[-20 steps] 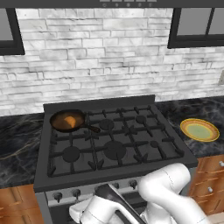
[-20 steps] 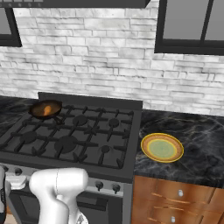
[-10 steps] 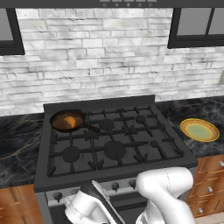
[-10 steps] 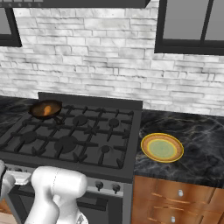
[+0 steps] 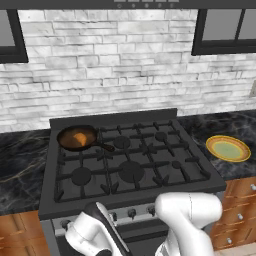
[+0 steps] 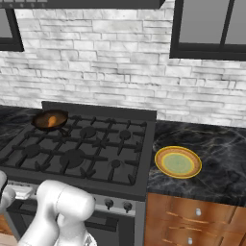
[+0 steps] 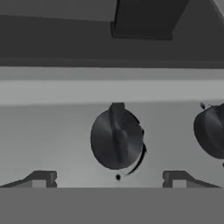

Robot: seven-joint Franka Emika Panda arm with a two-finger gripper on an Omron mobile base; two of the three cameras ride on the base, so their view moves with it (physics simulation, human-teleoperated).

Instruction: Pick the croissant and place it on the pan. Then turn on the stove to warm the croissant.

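1. The croissant lies inside the pan, a small orange-golden lump on the brownish inside; the right base view shows it too, in the pan.
2. The pan sits on the rear left burner of the stove, near the stove's back left corner, its black handle pointing toward the middle of the grates.
3. The hand view looks straight at the stove's front panel, which the base views show only from above: a round dark knob with an upright ridge is centred there, and a second knob is cut off at the right edge.
4. The gripper faces the centred knob; its two dark fingertips rise well apart on either side, below the knob, so it is wide and holds nothing. Whether it touches the panel I cannot tell.
5. In the left base view the white arm bends low before the stove's front left.
6. A yellow plate with a greenish centre rests on the dark marbled desk right of the stove, near its front edge.
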